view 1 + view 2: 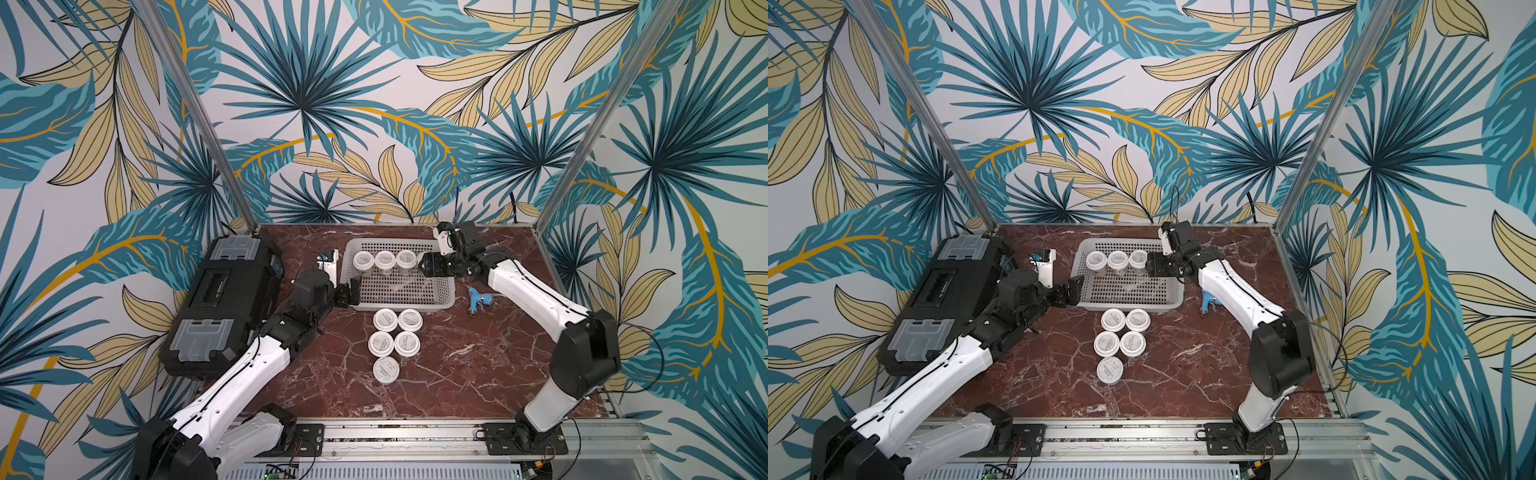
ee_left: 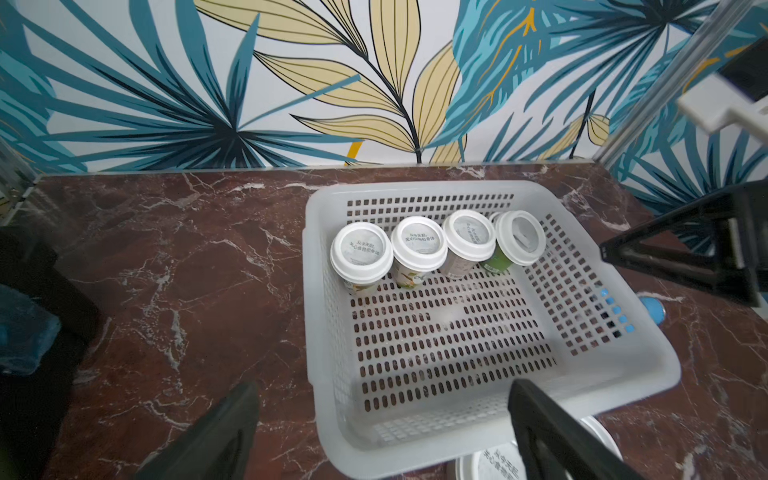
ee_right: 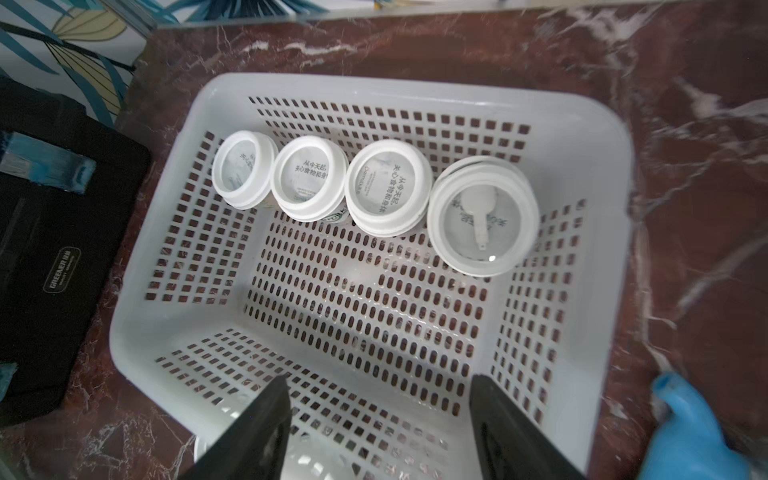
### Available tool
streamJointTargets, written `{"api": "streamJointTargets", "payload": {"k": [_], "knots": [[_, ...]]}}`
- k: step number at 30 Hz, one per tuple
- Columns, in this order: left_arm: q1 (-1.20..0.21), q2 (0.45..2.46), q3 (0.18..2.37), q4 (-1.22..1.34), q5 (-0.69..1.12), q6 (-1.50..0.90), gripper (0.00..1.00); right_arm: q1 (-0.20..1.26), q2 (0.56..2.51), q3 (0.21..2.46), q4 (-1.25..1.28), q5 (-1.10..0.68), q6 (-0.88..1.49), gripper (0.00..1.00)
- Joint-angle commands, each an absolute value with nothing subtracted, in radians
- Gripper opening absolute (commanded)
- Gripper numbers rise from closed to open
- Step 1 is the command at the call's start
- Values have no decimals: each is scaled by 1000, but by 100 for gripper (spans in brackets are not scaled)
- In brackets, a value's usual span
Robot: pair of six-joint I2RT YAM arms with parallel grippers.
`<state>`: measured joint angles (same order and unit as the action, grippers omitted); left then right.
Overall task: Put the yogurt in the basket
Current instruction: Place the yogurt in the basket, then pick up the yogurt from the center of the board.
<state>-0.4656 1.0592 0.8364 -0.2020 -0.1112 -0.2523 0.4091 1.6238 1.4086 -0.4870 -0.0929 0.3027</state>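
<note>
The white basket [image 1: 399, 308] stands mid-table toward the back. Several yogurt jars [image 3: 309, 183] with white lids stand in a row along its far wall. Three of them [image 1: 384, 259] show in both top views. The rightmost jar [image 3: 484, 216] stands free by the right wall, tilted a little. My right gripper [image 3: 376, 386] hovers open and empty over the basket's right side [image 1: 428, 266]. Several more yogurt jars [image 1: 381, 344] sit clustered on the table in front of the basket. My left gripper [image 1: 349, 293] is open, held empty above the basket's left edge.
A black toolbox [image 1: 224, 303] with clear lid compartments lies along the table's left side beside my left arm. A small blue fitting [image 1: 478, 300] lies on the marble just right of the basket. Aluminium posts stand at the back corners.
</note>
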Motion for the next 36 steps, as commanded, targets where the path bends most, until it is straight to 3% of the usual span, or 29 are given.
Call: {"api": "streamJointTargets", "payload": {"k": [1,9,20,36], "knots": [[-524,1077,948,-463,-91,-219,96,403,1515,1319,-458,-3,259,77],[-744,1074,1027,-759,-204,-293,94,378,1388,1185,-442,30,206,87],[-969,1083,1031,-912,-271,-470,93,363,1434,1163,-376,-25,239,88],[-939,1238,924,-694,-270,-446,98,355,1473,1166,-364,-52,239,88]]}}
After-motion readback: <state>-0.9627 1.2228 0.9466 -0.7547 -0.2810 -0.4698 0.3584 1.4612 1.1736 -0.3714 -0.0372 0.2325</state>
